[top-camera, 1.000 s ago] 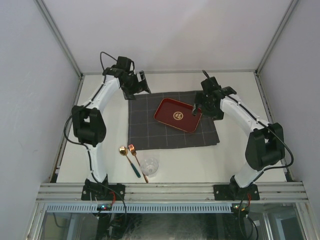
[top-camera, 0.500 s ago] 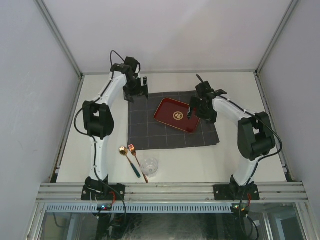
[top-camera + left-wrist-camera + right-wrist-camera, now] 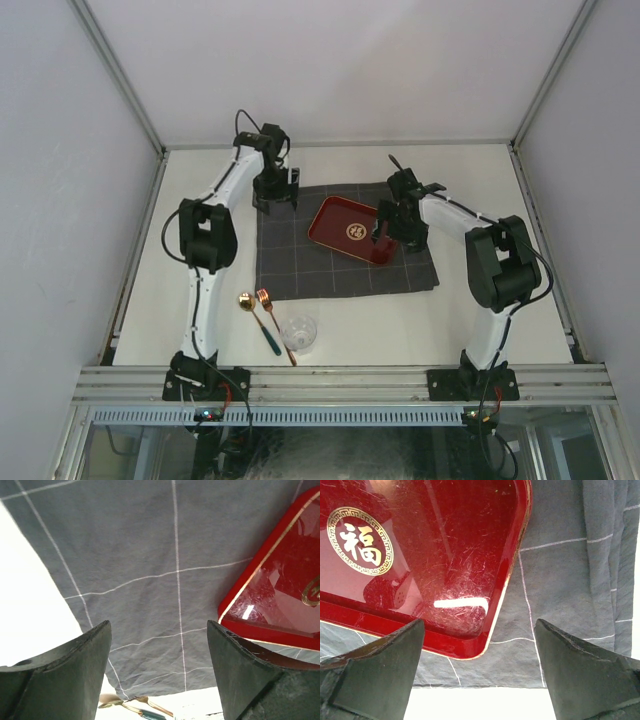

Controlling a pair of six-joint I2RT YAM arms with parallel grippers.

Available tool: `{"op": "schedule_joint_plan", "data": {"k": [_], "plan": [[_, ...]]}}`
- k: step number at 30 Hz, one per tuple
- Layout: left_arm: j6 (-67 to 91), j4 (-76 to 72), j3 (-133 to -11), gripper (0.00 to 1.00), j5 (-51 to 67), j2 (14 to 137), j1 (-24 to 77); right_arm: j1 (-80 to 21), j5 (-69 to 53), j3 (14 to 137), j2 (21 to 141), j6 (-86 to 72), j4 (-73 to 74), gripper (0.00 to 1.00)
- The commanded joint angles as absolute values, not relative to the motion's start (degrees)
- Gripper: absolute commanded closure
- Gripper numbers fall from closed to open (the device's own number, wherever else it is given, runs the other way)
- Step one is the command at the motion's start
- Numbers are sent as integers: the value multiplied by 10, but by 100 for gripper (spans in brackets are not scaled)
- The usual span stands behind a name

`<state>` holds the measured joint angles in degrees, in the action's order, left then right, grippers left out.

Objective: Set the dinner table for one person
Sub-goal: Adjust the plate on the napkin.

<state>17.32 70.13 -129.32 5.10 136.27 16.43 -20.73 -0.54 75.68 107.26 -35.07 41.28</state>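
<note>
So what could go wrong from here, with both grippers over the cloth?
The open right gripper hangs over a corner of the red tray, the checked cloth just beneath; closing may pinch both. The open left gripper hangs by the cloth's edge; a tug there would likely drag the tray.

Robotics laboratory test cell: white panel walls (image 3: 330, 60) and aluminium frame (image 3: 340, 380) enclose a table (image 3: 380, 330) with left arm (image 3: 205, 240) and right arm (image 3: 500, 265) bolted on.

Gold 福 char in round medallion (image 3: 360, 541), red tray (image 3: 462, 535); no other txt.
</note>
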Motion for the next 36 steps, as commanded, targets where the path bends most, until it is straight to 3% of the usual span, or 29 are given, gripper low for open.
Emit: {"op": "schedule_joint_plan", "data": {"k": [1,11,27,36], "plan": [[156,707,-1306,19,62,1354,199,-208,-1,756,1071,-361,396,10],[154,714,-1328,20,70,1373,244,-207,1,756,1083,-357,399,12],[152,729,-1342,27,27,1415,253,-207,-19,756,1100,-353,392,29],[152,729,-1346,45,25,1419,253,-205,-26,756,1105,-351,390,37]]}}
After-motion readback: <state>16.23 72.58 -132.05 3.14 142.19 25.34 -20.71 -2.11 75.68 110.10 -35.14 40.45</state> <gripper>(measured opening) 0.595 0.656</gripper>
